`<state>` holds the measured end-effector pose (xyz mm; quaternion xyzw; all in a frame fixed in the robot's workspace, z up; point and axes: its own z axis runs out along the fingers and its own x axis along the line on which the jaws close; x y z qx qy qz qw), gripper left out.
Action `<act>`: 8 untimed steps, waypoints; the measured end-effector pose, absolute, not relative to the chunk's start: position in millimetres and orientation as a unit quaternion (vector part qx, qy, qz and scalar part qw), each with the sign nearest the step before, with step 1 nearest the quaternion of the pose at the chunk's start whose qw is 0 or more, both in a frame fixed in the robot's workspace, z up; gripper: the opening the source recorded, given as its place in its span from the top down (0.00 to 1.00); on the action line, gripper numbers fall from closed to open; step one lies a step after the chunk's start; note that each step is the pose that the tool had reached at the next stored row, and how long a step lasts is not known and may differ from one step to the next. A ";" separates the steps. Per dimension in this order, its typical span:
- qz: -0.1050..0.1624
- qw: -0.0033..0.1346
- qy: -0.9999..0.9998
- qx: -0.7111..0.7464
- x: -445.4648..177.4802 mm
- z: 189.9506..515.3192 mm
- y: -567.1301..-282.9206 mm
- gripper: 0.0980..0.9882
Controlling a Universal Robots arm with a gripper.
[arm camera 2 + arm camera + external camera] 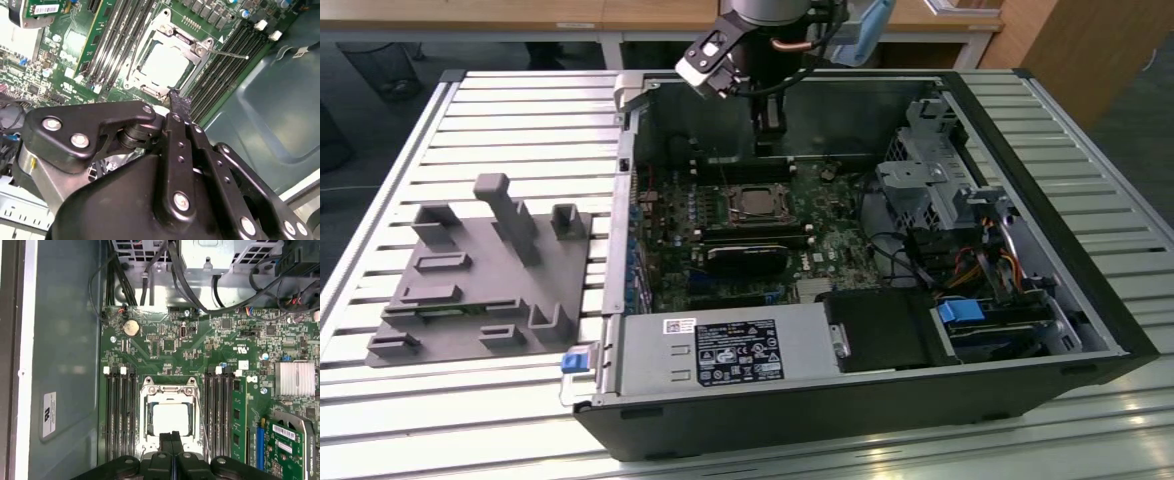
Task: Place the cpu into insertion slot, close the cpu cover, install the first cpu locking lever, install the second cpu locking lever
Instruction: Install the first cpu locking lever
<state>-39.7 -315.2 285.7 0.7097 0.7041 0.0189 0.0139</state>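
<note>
The cpu (171,419) sits in the insertion slot (148,422), its pale top showing through the square cut-out of the cpu cover (169,390), which lies flat over it. A thin lever (227,52) juts out from the slot's corner. The fingers (166,440) are pressed together, holding nothing, just above the slot's edge. Green motherboard (165,345) surrounds the slot.
</note>
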 end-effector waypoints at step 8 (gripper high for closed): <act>0.020 0.013 0.743 0.669 -39.8 285.2 -315.3 0.99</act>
